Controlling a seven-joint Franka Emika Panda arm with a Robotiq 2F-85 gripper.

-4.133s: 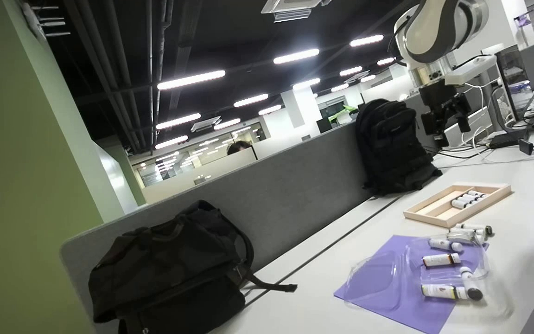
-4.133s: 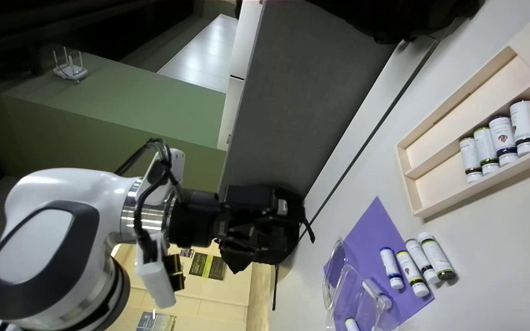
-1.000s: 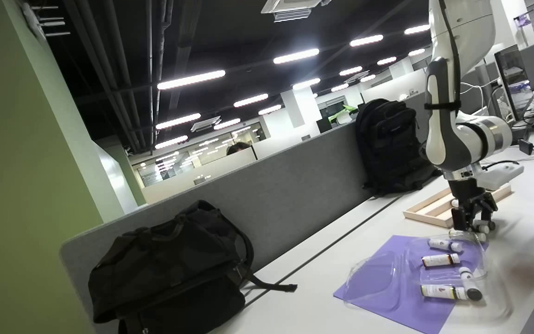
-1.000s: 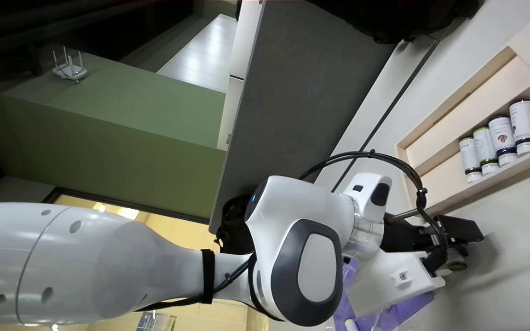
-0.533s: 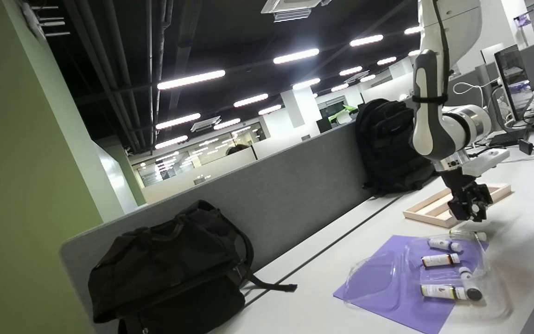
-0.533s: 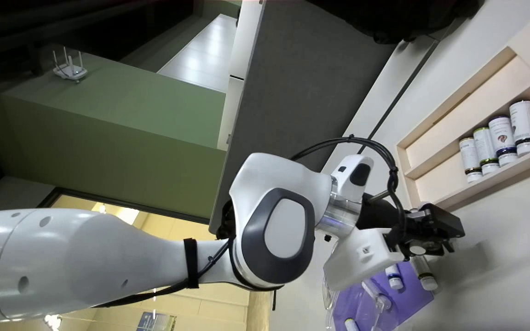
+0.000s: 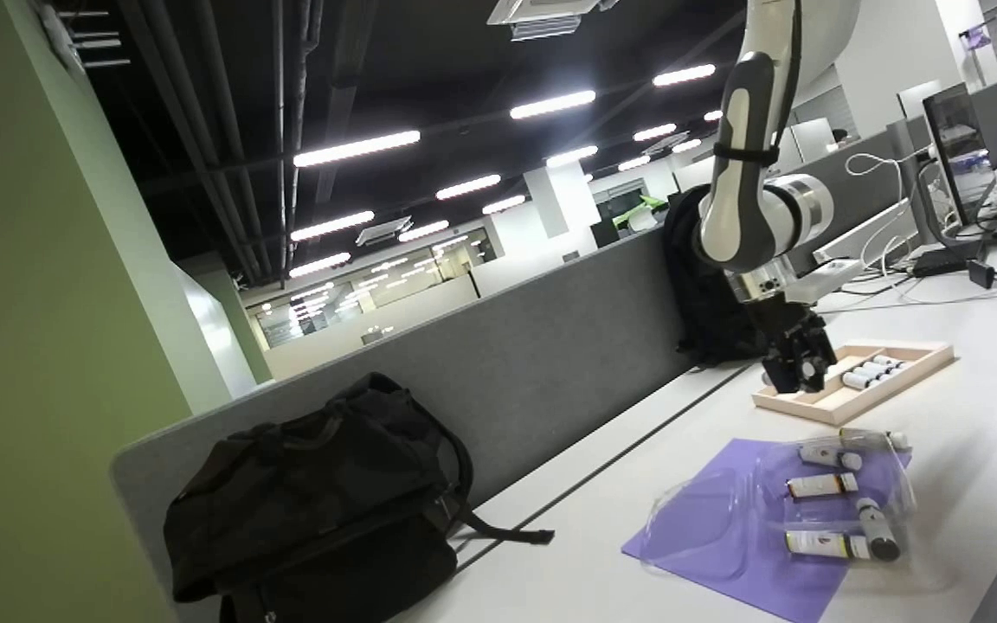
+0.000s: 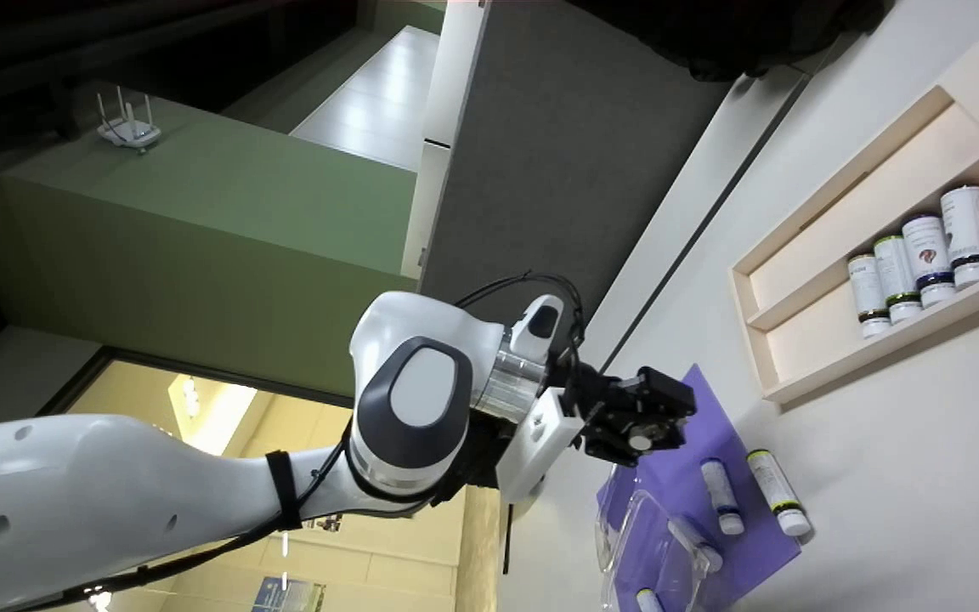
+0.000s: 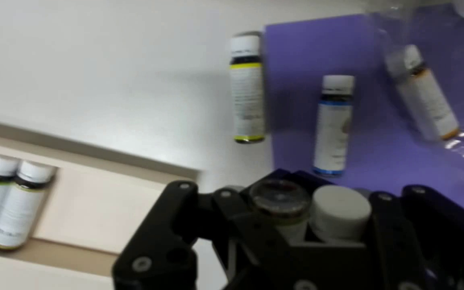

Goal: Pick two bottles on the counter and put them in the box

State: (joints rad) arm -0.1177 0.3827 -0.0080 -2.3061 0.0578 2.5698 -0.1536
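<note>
Your pincer (image 9: 307,209) pinches two bottles (image 9: 340,211); picking appears done; placing both in the box (image 8: 868,212), inside the desk's (image 7: 979,433) edges, remains.

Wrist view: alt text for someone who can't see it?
The end effector holds two bottles, one showing its base, the other its white cap. Farther up the frame, a yellow-banded bottle lies along the edge of a purple sheet, a blue-banded bottle on the sheet; at lower left, a wooden box holds more bottles.
</note>
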